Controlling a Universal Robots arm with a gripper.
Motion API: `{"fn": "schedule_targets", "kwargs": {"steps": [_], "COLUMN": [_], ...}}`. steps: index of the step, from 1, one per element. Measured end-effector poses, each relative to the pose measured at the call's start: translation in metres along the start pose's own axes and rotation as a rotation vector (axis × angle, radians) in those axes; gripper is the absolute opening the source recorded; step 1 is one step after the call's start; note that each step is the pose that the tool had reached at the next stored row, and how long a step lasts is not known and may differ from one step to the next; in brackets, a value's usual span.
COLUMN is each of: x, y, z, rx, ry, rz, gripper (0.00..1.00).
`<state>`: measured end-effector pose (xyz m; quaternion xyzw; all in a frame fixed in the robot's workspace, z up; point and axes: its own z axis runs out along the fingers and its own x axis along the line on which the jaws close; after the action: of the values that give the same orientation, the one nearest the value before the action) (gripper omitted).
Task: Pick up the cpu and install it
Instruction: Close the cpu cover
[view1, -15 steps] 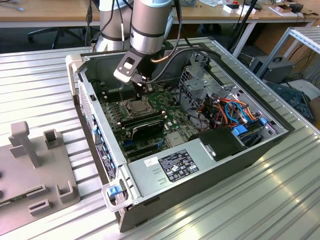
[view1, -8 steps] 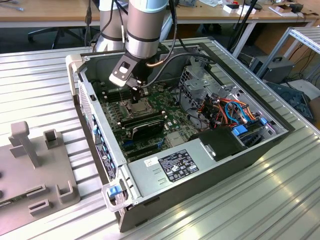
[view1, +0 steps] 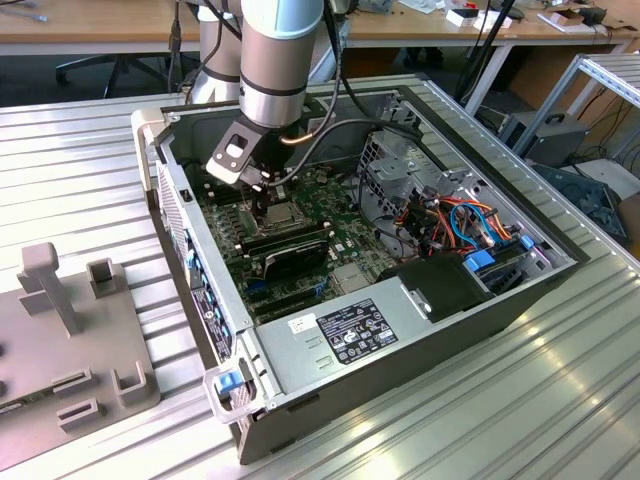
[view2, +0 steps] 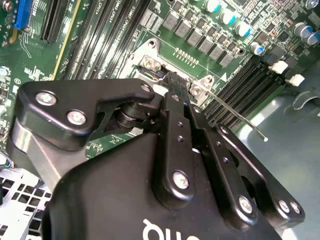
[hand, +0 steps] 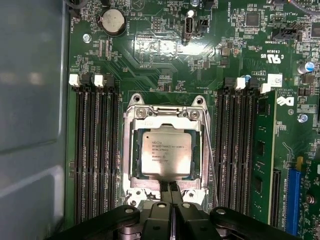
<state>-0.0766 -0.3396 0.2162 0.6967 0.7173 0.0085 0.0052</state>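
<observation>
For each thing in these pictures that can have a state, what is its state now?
cpu: seated flat, top up, not held.
gripper: fingers shut together, holding nothing, just beside the cpu's edge.
metal frame: flat around the cpu; locked or not, I cannot tell.
memory slots: empty, except one that holds a memory module.
computer case: lying on its side, open.
</observation>
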Motion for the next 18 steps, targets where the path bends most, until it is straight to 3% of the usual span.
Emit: {"fn": "schedule_targets", "kwargs": {"steps": [18], "x": [-0.0001], "y": [-0.0003], "z": [0.0047], "rx": [0.0002], "ry": [-0.0003], "rz": [0.000], "gripper": [0.11]}}
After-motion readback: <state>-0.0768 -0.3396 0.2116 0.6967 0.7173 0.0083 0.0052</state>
